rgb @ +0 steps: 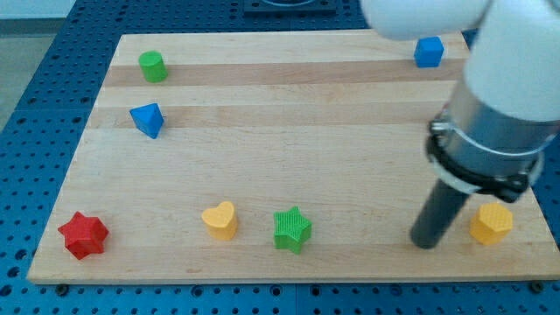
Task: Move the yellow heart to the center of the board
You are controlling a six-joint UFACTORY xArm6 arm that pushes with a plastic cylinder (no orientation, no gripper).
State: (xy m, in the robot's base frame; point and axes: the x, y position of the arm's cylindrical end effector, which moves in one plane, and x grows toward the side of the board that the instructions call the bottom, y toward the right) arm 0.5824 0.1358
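The yellow heart (220, 220) lies near the view's bottom edge of the wooden board (289, 131), left of centre. A green star (292, 229) sits just to its right. My tip (426, 242) rests on the board at the lower right, far to the right of the heart and the star. A yellow hexagon block (491, 223) sits just right of my tip, apart from it.
A red star (84, 234) lies at the bottom left corner. A blue triangle block (148, 119) and a green cylinder (153, 66) sit at the upper left. A blue cube (429, 52) is at the top right. The arm's body (499, 105) overhangs the right side.
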